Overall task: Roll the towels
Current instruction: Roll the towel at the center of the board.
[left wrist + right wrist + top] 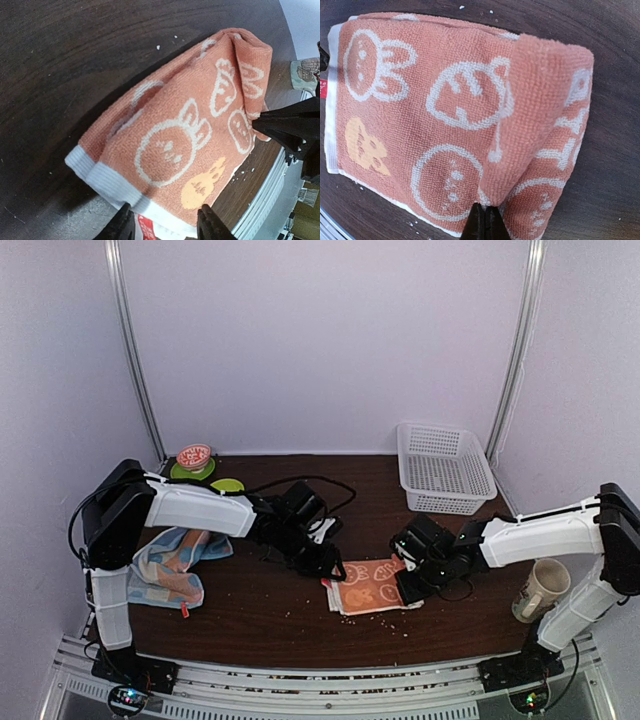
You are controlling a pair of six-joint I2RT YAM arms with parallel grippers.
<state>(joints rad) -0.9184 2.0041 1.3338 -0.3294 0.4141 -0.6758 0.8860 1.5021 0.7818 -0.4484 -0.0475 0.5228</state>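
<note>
**Fold pinched, hem straddled**

The orange towel (372,585) lies mid-worktop (270,615). Its 3 o'clock end is folded over and clamped in the right tool (481,222). The left tool (165,225), fingers apart, straddles the 9 o'clock hem. The blue towel (175,565) lies at 9, the basket (445,503) at 1 and the mug (540,590) at 4.

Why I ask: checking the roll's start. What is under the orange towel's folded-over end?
More of the orange towel: its flap, pinched by the right claw, folds over its own printed face. The table beneath and anything between the layers are hidden.
</note>
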